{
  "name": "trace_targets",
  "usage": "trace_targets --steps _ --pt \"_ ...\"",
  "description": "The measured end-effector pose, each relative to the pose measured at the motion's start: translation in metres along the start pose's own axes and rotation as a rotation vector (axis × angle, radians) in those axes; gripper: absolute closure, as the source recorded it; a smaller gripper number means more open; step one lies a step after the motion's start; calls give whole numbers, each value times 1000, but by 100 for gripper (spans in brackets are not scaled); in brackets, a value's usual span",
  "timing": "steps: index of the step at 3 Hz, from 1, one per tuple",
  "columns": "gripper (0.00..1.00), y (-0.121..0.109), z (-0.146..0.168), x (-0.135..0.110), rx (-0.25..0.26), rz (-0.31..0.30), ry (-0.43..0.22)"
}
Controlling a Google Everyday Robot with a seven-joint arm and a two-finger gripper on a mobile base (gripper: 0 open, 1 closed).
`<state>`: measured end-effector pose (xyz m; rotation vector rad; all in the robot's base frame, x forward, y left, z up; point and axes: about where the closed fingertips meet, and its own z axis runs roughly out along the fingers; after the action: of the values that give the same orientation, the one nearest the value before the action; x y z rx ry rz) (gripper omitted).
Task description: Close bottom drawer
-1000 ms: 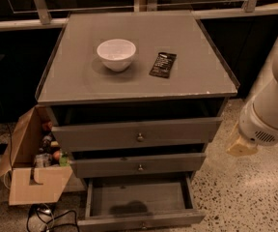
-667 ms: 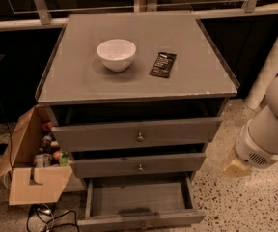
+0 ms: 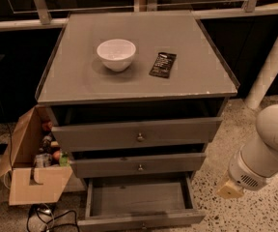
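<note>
The grey cabinet (image 3: 197, 83) has three drawers. The bottom drawer (image 3: 139, 199) is pulled far out, and its inside looks empty. Its slim front panel (image 3: 177, 218) lies at the lower edge of the view. The middle drawer (image 3: 168, 163) and the top drawer (image 3: 177, 132) stand slightly out. My white arm (image 3: 269, 149) comes in at the right. My gripper (image 3: 230, 190) is at the arm's tan lower end. It hangs over the floor just right of the bottom drawer, without touching it.
A white bowl (image 3: 116, 53) and a dark packet (image 3: 162, 65) lie on the cabinet top. An open cardboard box (image 3: 30, 178) with bottles stands left of the cabinet, and cables (image 3: 47, 216) lie on the floor. A white post (image 3: 271, 57) is at the right. The floor is speckled.
My arm has dropped lower at the right of the cabinet, bringing its end down to the level of the bottom drawer. The drawers have not moved.
</note>
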<state>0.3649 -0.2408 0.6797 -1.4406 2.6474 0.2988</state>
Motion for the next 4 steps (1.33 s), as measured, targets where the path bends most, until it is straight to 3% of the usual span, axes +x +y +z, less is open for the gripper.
trace_targets --steps 1,2,3,4 --pt "100 7 12 3 -11 3 -20" --pt "100 25 89 30 -55 71 -5" --pt "100 32 147 50 -110 142 5" --pt "100 48 207 72 -210 208 49"
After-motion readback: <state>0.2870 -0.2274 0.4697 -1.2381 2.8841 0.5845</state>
